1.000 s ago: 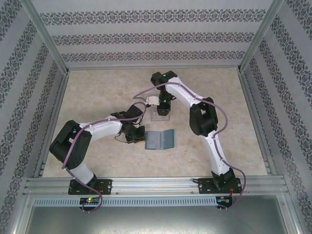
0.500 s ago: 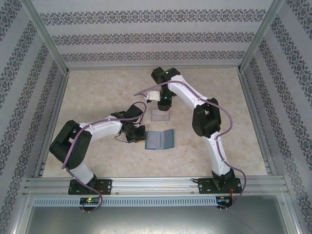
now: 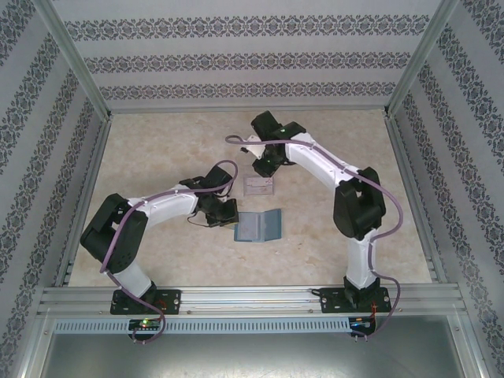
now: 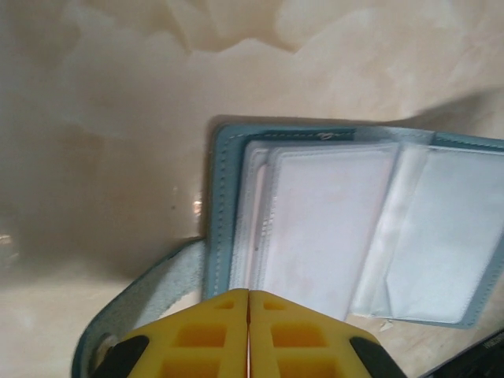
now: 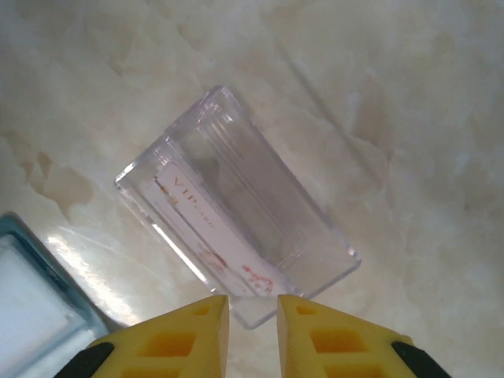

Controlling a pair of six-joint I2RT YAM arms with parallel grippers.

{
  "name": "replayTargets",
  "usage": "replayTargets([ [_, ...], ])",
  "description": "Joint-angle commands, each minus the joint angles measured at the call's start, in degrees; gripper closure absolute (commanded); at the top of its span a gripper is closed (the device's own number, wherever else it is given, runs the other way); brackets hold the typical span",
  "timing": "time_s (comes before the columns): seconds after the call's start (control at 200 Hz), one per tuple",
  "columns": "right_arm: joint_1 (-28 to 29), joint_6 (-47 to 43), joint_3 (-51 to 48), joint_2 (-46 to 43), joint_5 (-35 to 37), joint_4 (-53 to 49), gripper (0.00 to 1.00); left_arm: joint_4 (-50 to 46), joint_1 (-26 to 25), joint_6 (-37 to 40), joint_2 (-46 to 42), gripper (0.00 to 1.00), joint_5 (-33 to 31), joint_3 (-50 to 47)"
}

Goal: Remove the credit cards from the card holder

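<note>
left end effector [image 4: 249, 305] together at open card holder [image 4: 331, 220], maybe pinching it; right end effector [image 5: 252, 309] slightly apart above tray [image 5: 268, 189]

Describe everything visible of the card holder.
The card holder lies open like a book on the table, just on the near side of the clear tray, not touching it. Teal stitched cover, leather-like; inside, clear plastic sleeves with pale cards showing through. A strap tab curls from its left edge. The shut left gripper sits at that edge; whether it pinches it is unclear.
</note>
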Motion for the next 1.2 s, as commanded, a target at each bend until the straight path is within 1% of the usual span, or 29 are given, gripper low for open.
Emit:
replayTargets([
  [0.0, 0.48, 15.44, -6.08, -6.10, -2.48, 8.15, 0.77, 0.04, 0.56, 0.91, 0.82, 0.92, 0.68, 1.99],
  [0.2, 0.73, 30.89, -13.48, -10.42, -6.11, 9.75, 0.82, -1.03, 0.60, 1.94, 1.61, 0.93, 1.24, 3.78],
  [0.325, 2.10, 37.90, -19.96, -14.62, -6.91, 14.22, 0.86, -1.76, 0.59, 2.67, 2.69, 0.93, 1.44, 4.63],
  [0.445, 2.33, 46.17, -23.81, -17.02, -10.37, 15.72, 0.86, -2.51, 0.57, 3.52, 3.45, 0.93, 0.99, 5.07],
  [0.625, 2.59, 56.21, -34.51, -22.08, -15.54, 26.56, 0.85, -2.23, 0.65, 4.47, 5.11, 0.93, 1.95, 4.80],
  [0.799, 3.15, 61.90, -41.05, -23.78, -18.62, 31.86, 0.84, -0.98, 0.65, 4.92, 5.91, 0.93, 2.73, 3.55],
  [1.034, 4.99, 66.67, -45.91, -22.60, -21.30, 36.40, 0.84, -0.23, 0.64, 4.81, 6.55, 0.93, 3.00, 2.14],
  [1.194, 6.17, 68.45, -46.90, -20.88, -22.64, 38.80, 0.84, 0.25, 0.71, 4.68, 6.25, 0.94, 2.87, 0.91],
])
